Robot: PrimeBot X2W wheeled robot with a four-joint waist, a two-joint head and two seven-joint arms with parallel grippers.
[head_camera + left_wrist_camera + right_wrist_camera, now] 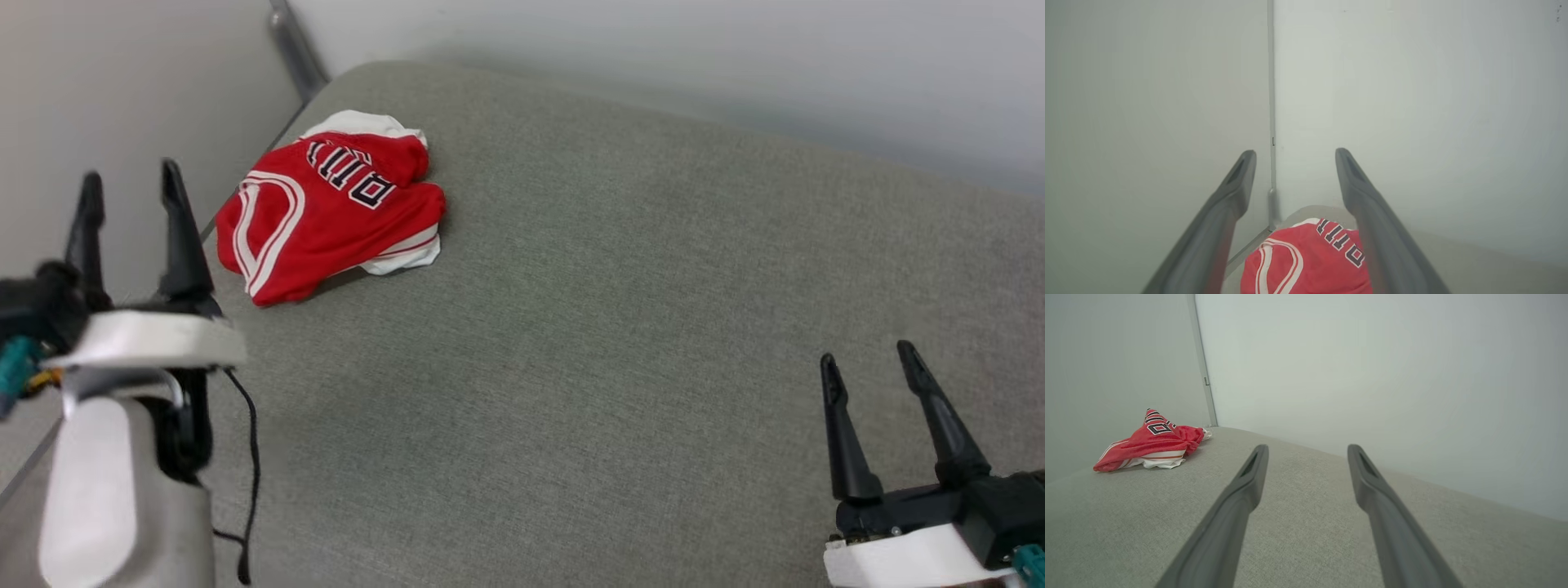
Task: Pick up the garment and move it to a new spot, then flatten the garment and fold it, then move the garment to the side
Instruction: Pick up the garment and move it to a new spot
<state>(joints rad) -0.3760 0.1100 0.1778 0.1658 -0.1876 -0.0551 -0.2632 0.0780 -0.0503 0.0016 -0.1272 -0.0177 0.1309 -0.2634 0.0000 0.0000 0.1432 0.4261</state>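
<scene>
Fingers [184, 237] of the left gripper [131, 171] and right gripper [865, 353] are spread, nothing held. The garment [326, 220] is bunched at the grey cushion's [612, 327] far left corner; its raised fold is best pinched by the left gripper.

A broad padded surface of grey woven fabric [620, 343], rounded at its far left corner, is stretching across the head view. Plain pale grey-white walls [735, 73] are rising behind it and along its left side, and a slim grey metal strip [294, 49] is running up the corner where the two walls are meeting.
</scene>
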